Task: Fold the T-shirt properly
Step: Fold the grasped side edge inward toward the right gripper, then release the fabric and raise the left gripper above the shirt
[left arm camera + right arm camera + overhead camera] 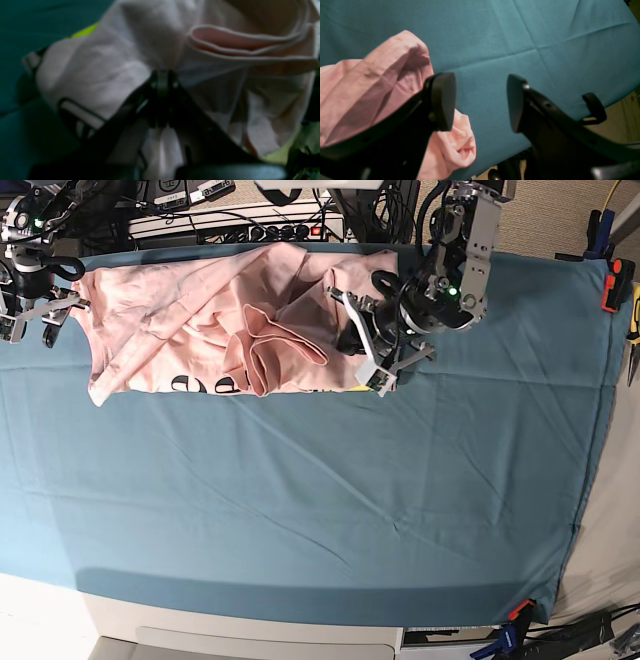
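The T-shirt [215,330] is being kept in a rumpled heap along the far edge of the teal table cloth [330,480], pale pink side mostly up, with black lettering and a strip of yellow showing along its near edge. A bunched fold is standing up near its middle. The right-hand end of the garment, as the base view shows it, is being gripped by the left gripper [162,82], whose jaws are being held shut on a pinch of the pink fabric; a hemmed opening is seen just beyond the pinch in the left wrist view. The right gripper [481,102] is being held at the other end of the T-shirt, jaws wide apart, with nothing between the pads; pink cloth is lying beside and under one finger [442,100].
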Robot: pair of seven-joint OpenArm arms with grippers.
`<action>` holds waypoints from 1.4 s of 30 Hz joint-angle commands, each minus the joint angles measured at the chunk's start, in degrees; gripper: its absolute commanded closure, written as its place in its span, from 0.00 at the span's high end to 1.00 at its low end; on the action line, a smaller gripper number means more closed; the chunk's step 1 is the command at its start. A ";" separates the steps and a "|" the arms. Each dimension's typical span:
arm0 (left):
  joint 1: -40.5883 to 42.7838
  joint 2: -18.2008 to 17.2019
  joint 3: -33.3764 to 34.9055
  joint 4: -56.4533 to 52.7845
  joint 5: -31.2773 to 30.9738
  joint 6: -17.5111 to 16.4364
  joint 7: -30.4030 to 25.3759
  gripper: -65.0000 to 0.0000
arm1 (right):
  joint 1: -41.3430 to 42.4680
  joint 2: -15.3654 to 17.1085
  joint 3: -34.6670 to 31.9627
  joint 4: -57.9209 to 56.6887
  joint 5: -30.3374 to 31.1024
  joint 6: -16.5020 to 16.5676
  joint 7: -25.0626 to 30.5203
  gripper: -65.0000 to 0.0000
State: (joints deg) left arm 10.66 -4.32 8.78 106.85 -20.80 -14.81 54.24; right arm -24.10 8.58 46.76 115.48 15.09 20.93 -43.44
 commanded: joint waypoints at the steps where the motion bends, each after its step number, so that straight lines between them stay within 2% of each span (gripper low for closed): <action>1: -0.50 0.17 -0.04 1.01 -0.17 0.04 -1.38 0.00 | 0.13 0.94 0.44 1.01 0.57 -0.20 1.79 0.50; 10: -0.15 0.83 0.66 1.01 -1.05 0.02 -1.77 0.00 | 0.13 0.94 0.44 1.01 1.05 -0.20 1.88 0.50; 22: 0.13 3.26 10.25 1.01 -1.44 -0.94 -1.53 0.00 | 0.13 0.94 0.44 1.01 1.99 -0.17 1.88 0.50; 25: 0.15 3.37 11.37 1.01 -6.27 -4.04 -1.07 0.00 | 0.13 0.94 0.44 1.01 2.01 -0.17 1.90 0.50; 27: 0.13 3.37 11.34 1.01 -11.28 -8.35 0.26 0.00 | 0.13 0.96 0.44 1.01 2.01 -0.17 1.92 0.50; 29: 0.15 3.37 11.34 1.01 -17.18 -13.29 2.05 0.00 | 0.13 0.96 0.44 1.01 2.01 -0.17 1.95 0.50; 32: 0.09 3.34 11.34 1.01 -29.07 -24.39 6.64 0.00 | 0.13 0.96 0.44 1.01 2.01 -0.15 2.03 0.50; 33: -0.02 3.34 11.34 1.01 -33.29 -25.19 8.76 0.00 | 0.15 0.96 0.44 1.01 2.01 -0.17 2.10 0.50; 35: -0.17 3.34 11.21 1.07 -38.82 -25.19 10.91 0.00 | 0.15 0.96 0.44 1.01 2.01 -0.15 2.16 0.50; 36: -0.17 3.37 10.82 1.07 -38.91 -25.19 10.27 0.00 | 0.13 0.94 0.44 1.01 2.01 -0.15 2.14 0.50; 39: -0.20 3.39 8.46 1.09 -32.09 -25.16 5.14 0.00 | 0.11 0.96 0.44 1.01 1.99 -0.17 2.12 0.50; 42: -0.22 3.37 5.16 1.75 -24.11 -17.70 0.26 0.00 | 0.13 0.94 0.44 1.01 2.01 -0.17 2.14 0.50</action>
State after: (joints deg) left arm 10.90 -1.45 13.74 107.26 -43.00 -31.94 56.03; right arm -24.10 8.58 46.76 115.48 16.60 20.95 -43.03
